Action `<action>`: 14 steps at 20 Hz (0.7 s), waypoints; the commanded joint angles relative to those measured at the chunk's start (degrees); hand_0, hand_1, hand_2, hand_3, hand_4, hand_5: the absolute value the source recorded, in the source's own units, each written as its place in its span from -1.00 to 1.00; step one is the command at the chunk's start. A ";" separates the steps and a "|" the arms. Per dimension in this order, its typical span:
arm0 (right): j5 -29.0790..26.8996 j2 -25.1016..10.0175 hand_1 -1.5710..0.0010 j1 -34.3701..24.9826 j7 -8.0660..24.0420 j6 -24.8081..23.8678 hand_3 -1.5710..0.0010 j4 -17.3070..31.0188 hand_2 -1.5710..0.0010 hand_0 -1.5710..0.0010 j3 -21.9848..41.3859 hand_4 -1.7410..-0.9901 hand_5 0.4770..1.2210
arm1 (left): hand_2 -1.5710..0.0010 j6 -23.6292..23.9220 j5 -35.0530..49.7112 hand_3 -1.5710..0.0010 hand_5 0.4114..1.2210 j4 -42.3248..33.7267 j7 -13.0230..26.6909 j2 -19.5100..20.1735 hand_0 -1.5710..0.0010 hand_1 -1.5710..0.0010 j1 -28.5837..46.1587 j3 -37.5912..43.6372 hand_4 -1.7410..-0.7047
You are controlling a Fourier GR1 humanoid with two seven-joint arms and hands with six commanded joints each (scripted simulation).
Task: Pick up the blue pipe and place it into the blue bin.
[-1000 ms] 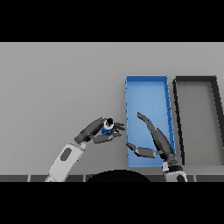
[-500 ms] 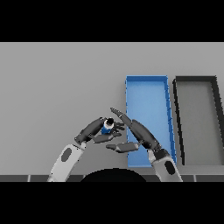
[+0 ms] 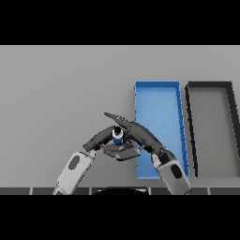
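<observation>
Grasping step — both hands, left [image 3: 104,138] and right [image 3: 140,136], curl round the pipe [image 3: 117,135]; next, carry it toward 3 o'clock into the bin [image 3: 157,85].

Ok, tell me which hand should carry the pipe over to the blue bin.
Right, probably. The right hand reaches the blue pipe from the side of the blue bin, which lies just to its right. The left hand is on the pipe's far side and would have to cross over.

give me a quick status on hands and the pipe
Left hand and right hand both closed in around blue pipe, left of blue bin. Pipe not in bin. Nothing in the way.
</observation>
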 commanded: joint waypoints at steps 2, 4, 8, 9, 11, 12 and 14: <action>-0.52 0.92 0.44 -2.47 1.13 0.10 0.61 2.16 0.45 0.49 -0.68 0.17 -0.88 | -0.96 0.67 -0.34 -0.66 1.00 -0.18 2.73 -0.27 -1.00 -1.00 0.42 0.41 -0.65; -0.46 1.04 -0.07 -4.13 1.27 0.63 0.16 3.57 -0.07 -0.04 -0.88 -0.21 -0.86 | -0.96 0.45 -0.06 -0.48 1.00 0.00 4.46 -0.64 -1.00 -1.00 -0.12 0.86 -0.78; -2.08 3.31 -0.62 -3.50 -2.14 -0.30 -0.45 4.49 -0.62 -0.61 -0.91 -0.34 -0.18 | -0.98 0.42 -0.83 -0.66 1.00 -0.10 2.18 -1.95 -1.00 -1.00 0.21 0.58 -0.91; -1.06 3.50 -0.69 -3.09 -3.26 -0.61 -0.56 5.05 -0.70 -0.69 -0.65 -0.31 0.05 | -0.99 0.33 -1.47 -0.69 1.00 0.12 1.74 -1.84 -1.00 -1.00 0.49 0.30 -0.93; 0.11 3.16 -0.80 -2.77 -5.56 0.26 -0.72 4.54 -0.80 -0.80 -0.51 -0.29 0.39 | -0.97 -0.26 -1.44 -0.75 1.00 -0.19 1.52 -1.88 -1.00 -1.00 0.42 0.71 -0.95; 1.07 3.08 -0.84 -2.34 -6.94 0.42 -0.77 4.60 -0.84 -0.84 -0.30 -0.30 0.52 | -0.96 -0.42 -1.57 -0.80 1.00 0.17 1.92 -2.30 -1.00 -1.00 0.21 0.99 -0.96; 2.26 4.19 -0.90 -1.81 -7.63 0.48 -0.86 4.24 -0.90 -0.90 0.45 -0.32 0.69 | -0.97 -0.60 -2.33 -0.80 1.00 0.42 0.38 -2.15 -1.00 -1.00 -0.10 1.29 -0.98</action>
